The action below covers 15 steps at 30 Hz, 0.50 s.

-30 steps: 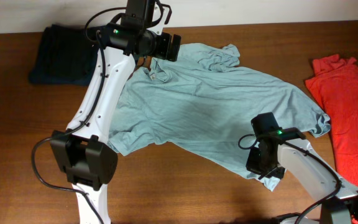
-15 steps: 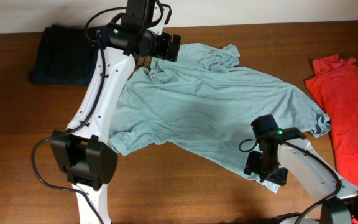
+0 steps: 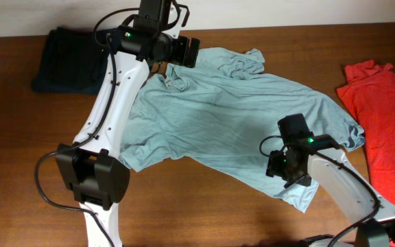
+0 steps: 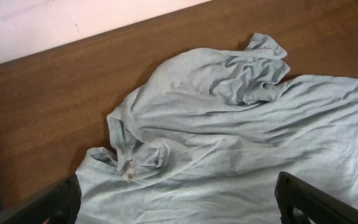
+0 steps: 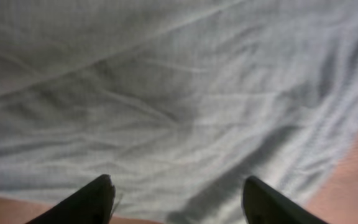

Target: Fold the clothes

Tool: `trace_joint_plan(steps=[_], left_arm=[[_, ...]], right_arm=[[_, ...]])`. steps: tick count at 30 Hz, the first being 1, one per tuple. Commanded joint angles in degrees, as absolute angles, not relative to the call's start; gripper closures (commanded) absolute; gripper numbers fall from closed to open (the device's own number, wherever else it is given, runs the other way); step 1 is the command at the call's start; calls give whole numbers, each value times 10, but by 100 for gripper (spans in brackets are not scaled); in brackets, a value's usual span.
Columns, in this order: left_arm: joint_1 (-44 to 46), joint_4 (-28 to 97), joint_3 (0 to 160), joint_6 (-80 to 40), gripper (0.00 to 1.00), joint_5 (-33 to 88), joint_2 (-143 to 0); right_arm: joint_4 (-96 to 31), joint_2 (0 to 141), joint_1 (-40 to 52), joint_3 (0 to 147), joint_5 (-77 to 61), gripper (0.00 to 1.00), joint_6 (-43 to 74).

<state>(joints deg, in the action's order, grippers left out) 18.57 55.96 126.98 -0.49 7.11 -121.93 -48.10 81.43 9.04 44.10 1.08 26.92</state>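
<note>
A light blue-green T-shirt (image 3: 232,113) lies spread and wrinkled across the brown table (image 3: 204,206). Its collar (image 4: 126,163) is at the far left, with a bunched sleeve (image 4: 253,68) at the back. My left gripper (image 3: 189,51) hovers above the collar area; in the left wrist view the left gripper (image 4: 179,211) stands wide open with only cloth below it. My right gripper (image 3: 281,168) sits over the shirt's near hem. In the right wrist view the right gripper (image 5: 176,202) is open, with its fingers (image 5: 89,200) apart above flat cloth and nothing held.
A folded dark navy garment (image 3: 67,58) lies at the back left corner. A red shirt (image 3: 389,130) lies at the right edge. Bare wood (image 3: 19,151) shows along the front and left of the table. A pale wall (image 4: 55,25) runs behind it.
My right gripper has gone from shut to open, letting go of the shirt's near hem, and shifted slightly toward the shirt's middle. The hem corner now lies flat. The left arm has not moved.
</note>
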Motion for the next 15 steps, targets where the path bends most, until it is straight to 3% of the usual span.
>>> trace_joint_plan(steps=[1,15], left_arm=[[182,559,1272,-8,1,77,-1204],[182,559,1272,-8,1,77,-1204]], right_arm=[[-461,811,94,407,-4,34,257],[-435,811,93,335,-5,34,290]])
